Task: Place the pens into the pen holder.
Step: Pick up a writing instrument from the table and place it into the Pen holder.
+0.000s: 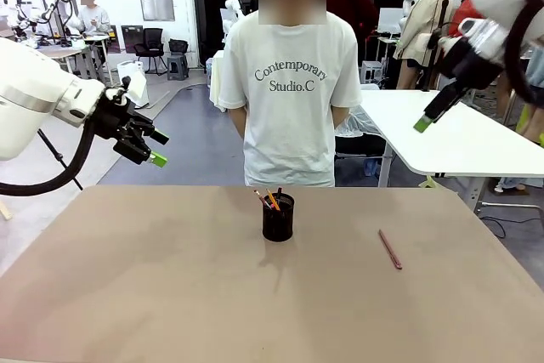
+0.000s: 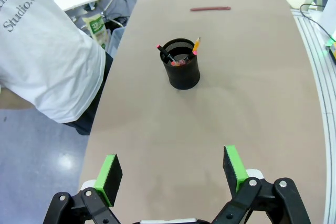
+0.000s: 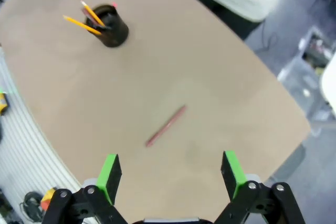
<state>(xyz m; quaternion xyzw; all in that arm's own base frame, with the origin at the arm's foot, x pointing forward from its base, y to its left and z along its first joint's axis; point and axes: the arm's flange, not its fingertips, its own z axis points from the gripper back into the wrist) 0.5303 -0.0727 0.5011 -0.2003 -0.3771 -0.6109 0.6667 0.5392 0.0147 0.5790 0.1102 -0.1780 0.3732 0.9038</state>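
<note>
The black mesh pen holder [image 1: 278, 217] stands at the table's middle, toward the far edge, with several pens [image 1: 269, 199] sticking out of it, among them a black one with a red tip and two yellow-orange ones. The left wrist view shows the holder [image 2: 181, 70] and the right wrist view shows it [image 3: 110, 26] as well. A reddish-brown pen [image 1: 390, 249] lies flat on the table to the right of the holder, also visible [image 2: 210, 9] [image 3: 166, 125]. My left gripper [image 1: 144, 146] hangs open above the table's left far corner. My right gripper [image 1: 433, 112] hovers open high at the right.
A person in a white T-shirt [image 1: 289, 91] stands at the far edge, just behind the holder. The brown table [image 1: 170, 295] is bare around the holder and the pen. A white table [image 1: 459, 138] stands behind on the right.
</note>
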